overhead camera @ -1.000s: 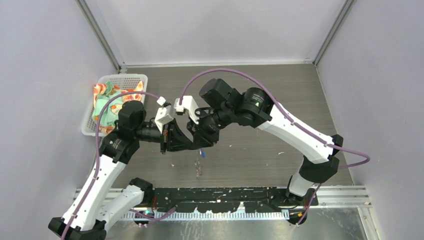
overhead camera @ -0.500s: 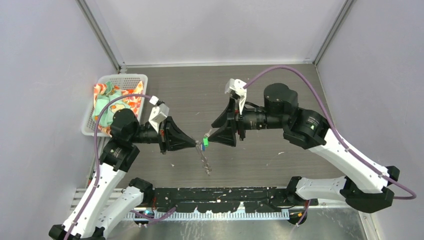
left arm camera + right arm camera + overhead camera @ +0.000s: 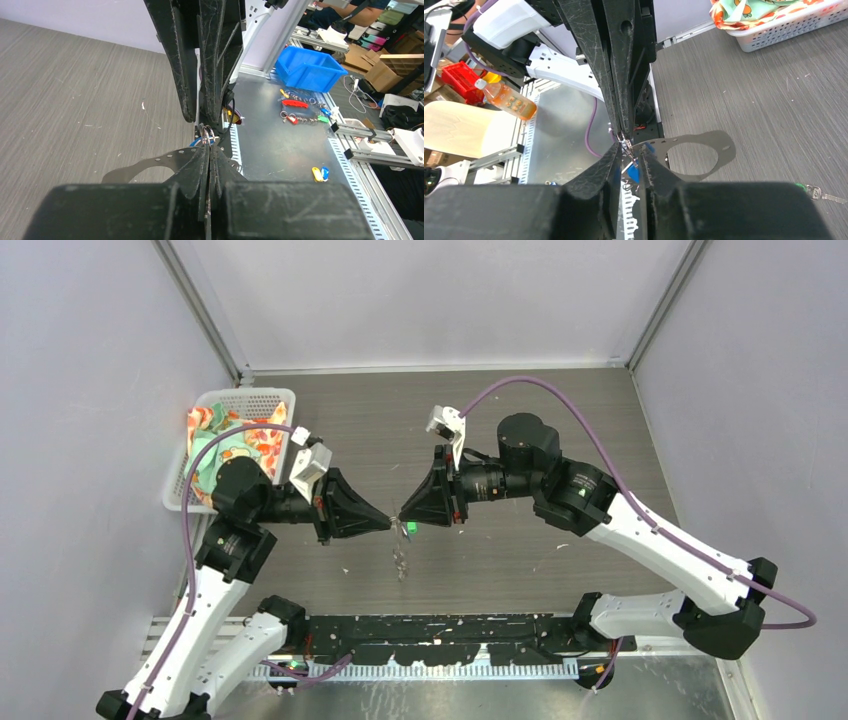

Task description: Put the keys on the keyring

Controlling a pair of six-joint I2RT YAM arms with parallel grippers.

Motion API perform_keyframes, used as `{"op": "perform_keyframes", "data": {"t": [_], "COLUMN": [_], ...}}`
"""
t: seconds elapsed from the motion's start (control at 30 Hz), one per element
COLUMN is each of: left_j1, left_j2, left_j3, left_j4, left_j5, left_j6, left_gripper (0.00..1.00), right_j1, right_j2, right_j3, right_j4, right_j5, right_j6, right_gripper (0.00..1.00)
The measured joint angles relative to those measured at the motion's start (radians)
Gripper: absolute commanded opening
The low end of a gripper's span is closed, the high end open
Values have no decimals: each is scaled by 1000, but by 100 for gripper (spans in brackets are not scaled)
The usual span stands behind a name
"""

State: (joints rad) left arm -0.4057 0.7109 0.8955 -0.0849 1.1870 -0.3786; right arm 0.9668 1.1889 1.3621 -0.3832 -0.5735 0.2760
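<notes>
- The left tool [image 3: 387,524] is clamped fully shut on the keyring [image 3: 206,134]. The ring is pinched at the very tips and raised off the surface [image 3: 560,420], likely so its wire is presented steady to the other arm.
- The right tool [image 3: 402,519] is set tip to tip against it with its jaws narrow. The blue-headed key [image 3: 633,174] is seen in the gap and judged gripped there, so it can be worked onto the ring wire.
- Both tools are aimed at each other in mid-air, so the threading step is judged in hand and not yet done.
- The green-headed key [image 3: 809,189] is lying on the surface near the meeting point, unheld, presumably left for a second pass.
- Small metal bits [image 3: 400,562] are seen below the tips in the top view; whether they are hanging or lying cannot be told.
- Fine alignment is called for next, and a slipped key is the risk.
</notes>
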Motion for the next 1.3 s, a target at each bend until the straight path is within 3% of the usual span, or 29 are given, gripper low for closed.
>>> {"op": "perform_keyframes", "data": {"t": [0.33, 0.5, 0.83, 1.3], "left_j1": [0, 0, 0, 0], "left_j2": [-10, -10, -9, -9], "left_j3": [0, 0, 0, 2], "left_j4": [6, 6, 6, 27], "left_j5": [2, 1, 0, -1], "left_j6": [-7, -8, -9, -16], "left_gripper": [0, 0, 0, 0], "right_j1": [-2, -2, -5, -7], "right_j2": [-15, -25, -27, -28], "right_j3": [-56, -85, -93, -119], "right_j4": [53, 68, 78, 83], "right_j5": [-32, -44, -68, -92], "right_j6": [38, 53, 64, 81], "right_gripper": [25, 13, 8, 27]}}
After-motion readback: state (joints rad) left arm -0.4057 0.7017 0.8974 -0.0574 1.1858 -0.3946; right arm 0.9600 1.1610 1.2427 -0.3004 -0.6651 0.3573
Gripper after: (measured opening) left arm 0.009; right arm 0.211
